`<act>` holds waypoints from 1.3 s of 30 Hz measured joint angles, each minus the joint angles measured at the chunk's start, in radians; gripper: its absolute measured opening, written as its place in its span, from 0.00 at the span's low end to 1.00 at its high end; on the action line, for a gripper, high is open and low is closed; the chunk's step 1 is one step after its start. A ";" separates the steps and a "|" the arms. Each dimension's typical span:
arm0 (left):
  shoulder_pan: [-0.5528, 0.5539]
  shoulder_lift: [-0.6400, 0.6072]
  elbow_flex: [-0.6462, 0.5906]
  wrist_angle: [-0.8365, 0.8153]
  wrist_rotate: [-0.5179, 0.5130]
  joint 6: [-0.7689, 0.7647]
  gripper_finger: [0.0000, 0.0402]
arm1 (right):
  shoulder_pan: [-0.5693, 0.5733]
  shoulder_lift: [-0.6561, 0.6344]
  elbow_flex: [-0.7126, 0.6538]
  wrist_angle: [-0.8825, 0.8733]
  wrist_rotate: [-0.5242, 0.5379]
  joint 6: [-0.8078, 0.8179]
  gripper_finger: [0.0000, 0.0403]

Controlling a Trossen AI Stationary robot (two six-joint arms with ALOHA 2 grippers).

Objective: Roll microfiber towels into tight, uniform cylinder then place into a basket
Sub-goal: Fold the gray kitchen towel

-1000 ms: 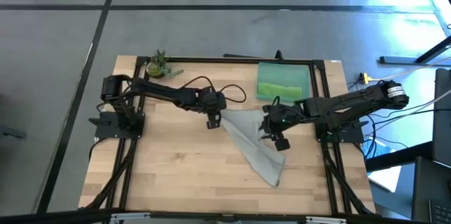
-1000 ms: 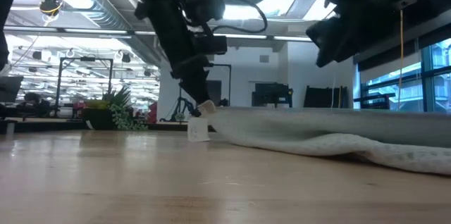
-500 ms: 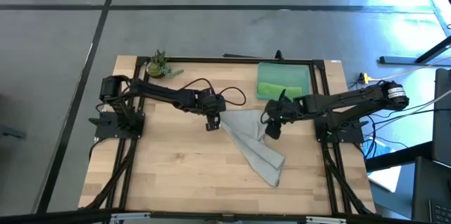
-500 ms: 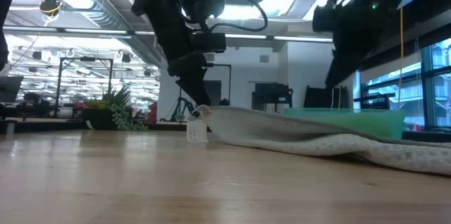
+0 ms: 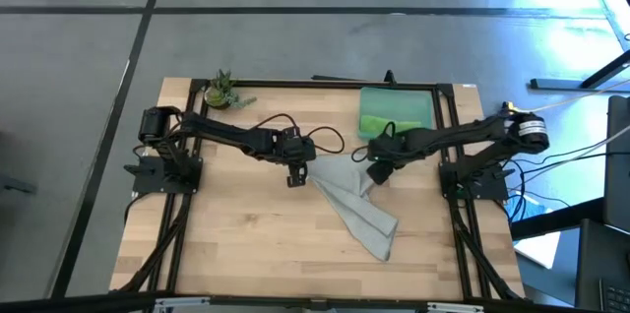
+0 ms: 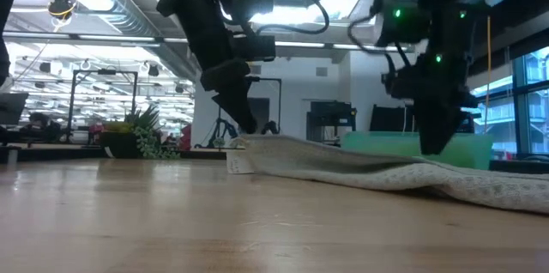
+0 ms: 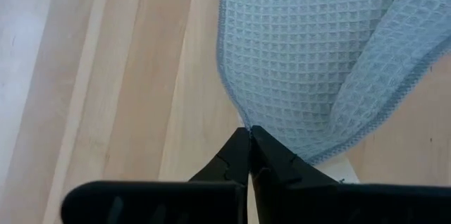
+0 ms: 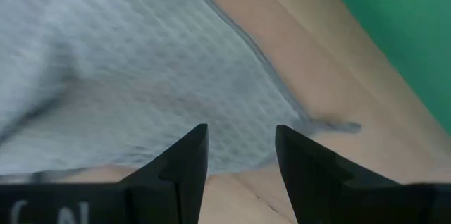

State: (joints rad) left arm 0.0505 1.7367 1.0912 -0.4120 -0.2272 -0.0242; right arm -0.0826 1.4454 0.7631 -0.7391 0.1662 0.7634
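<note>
Seen from above: grey towel (image 5: 352, 200) lying crumpled on the wooden counter (image 5: 246, 224), wide at the far end and narrowing to a point toward the near edge. Left gripper (image 5: 294, 170) down at the towel's far left corner. Right gripper (image 5: 375, 171) at the far right corner, just beside the teal basket (image 5: 425, 106). Bright green towel (image 5: 392, 124) already lying inside the basket. Small potted plant (image 5: 222, 90) at the far left corner of the counter, well apart from everything else.

From counter height: grey towel (image 6: 386, 174) stretched out low and flat, with a little white tag at its left end. Both arms coming down from above onto it. Basket (image 6: 412, 144) showing as a green strip behind the right arm.

Only in the left wrist view: the left arm's fingers (image 7: 239, 155) pressed tight together, pinching the hem of the waffle-weave towel (image 7: 317, 55).

Only in the right wrist view: the right arm's fingers (image 8: 190, 157) spread apart with nothing between them, hanging just over the towel (image 8: 127, 83) edge, green of the basket (image 8: 402, 20) close by.
</note>
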 joint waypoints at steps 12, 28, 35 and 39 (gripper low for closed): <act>0.000 0.000 0.000 0.001 0.000 0.000 0.00 | -0.059 0.140 0.004 -0.011 -0.053 -0.044 0.42; -0.002 0.000 0.000 -0.003 0.007 -0.001 0.00 | -0.081 0.177 0.002 0.095 0.001 -0.299 0.06; -0.019 -0.013 0.000 -0.034 -0.041 -0.024 0.00 | -0.062 0.182 0.012 0.191 0.156 -0.379 0.01; -0.030 -0.058 0.000 -0.097 -0.052 -0.054 0.00 | -0.042 0.152 0.073 0.191 0.161 -0.437 0.01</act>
State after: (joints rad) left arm 0.0207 1.6782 1.0916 -0.5088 -0.2795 -0.0782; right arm -0.1250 1.5975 0.8364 -0.5482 0.3271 0.3265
